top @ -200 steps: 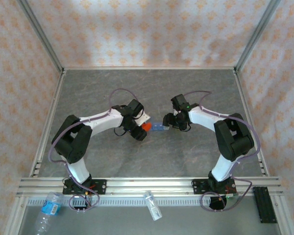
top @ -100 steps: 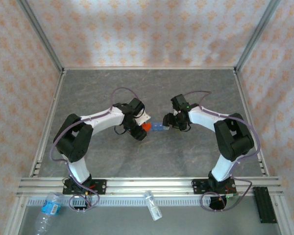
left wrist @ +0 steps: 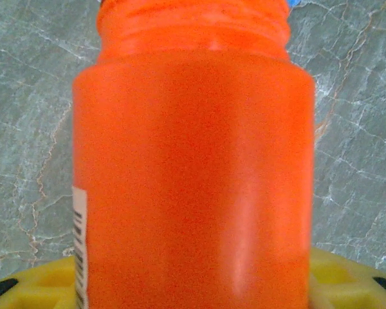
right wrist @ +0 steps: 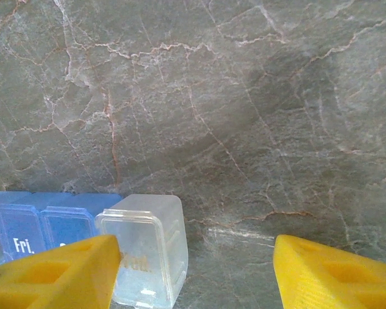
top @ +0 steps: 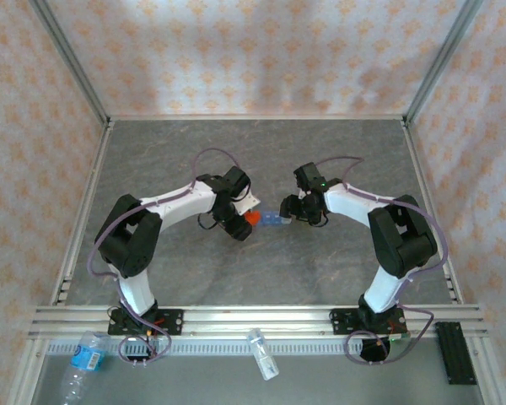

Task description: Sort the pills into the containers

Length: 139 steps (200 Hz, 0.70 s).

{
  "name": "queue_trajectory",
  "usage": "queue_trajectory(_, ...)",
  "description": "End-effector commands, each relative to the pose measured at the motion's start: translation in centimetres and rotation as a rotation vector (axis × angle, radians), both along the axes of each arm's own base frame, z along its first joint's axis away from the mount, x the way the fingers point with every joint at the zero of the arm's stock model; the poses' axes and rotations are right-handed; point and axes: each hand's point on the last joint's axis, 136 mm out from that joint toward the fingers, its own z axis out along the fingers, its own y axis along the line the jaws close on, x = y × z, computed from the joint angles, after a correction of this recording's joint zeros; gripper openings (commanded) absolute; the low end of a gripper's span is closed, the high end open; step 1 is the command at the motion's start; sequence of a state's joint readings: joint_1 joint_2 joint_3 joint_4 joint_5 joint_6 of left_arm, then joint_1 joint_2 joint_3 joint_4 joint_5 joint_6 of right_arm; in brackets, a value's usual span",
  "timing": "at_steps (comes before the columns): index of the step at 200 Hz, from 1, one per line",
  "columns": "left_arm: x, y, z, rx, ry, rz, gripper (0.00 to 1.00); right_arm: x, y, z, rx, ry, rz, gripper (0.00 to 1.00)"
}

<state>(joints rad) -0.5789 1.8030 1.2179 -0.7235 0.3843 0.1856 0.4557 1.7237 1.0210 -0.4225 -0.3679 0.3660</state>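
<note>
An orange vial [left wrist: 193,167] is held in my left gripper [left wrist: 193,283], which is shut on it, yellow fingers [left wrist: 35,286] showing on both sides of its base. In the top view the vial [top: 250,218] hangs at the left end of the containers [top: 274,221], a small blue strip at mid-table. The containers [right wrist: 45,222] show blue lidded cells and one clear cell [right wrist: 148,251]. My right gripper [right wrist: 196,277] stands open over the strip's right end. Its left fingertip [right wrist: 58,273] overlaps the clear cell, and its right one is over bare table. The pills are hidden.
The grey marbled table [top: 261,152] is walled by patterned cloth and metal posts. Beyond the front rail lie a clear water bottle [top: 83,361], a small clear bottle [top: 263,353] and a black block [top: 455,353].
My left wrist has turned slightly with the orange vial still in it. The right arm and the containers have stayed in place.
</note>
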Motion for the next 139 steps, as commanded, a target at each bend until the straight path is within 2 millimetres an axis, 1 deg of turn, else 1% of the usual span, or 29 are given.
queue_trajectory(1, 0.06, 0.33, 0.27, 0.033, 0.005, -0.023, 0.0, -0.43, -0.13, -0.58, -0.022, 0.024, -0.004, 0.65)
queue_trajectory(79, 0.23, -0.47, -0.18, 0.032, 0.014, -0.036, 0.0, -0.51, -0.17, -0.71, -0.025, 0.028, -0.004, 0.65)
queue_trajectory(139, -0.07, 0.06, -0.52, 0.064, 0.029, -0.044, 0.0, -0.52, -0.19, -0.76, -0.028, 0.029, -0.004, 0.64)
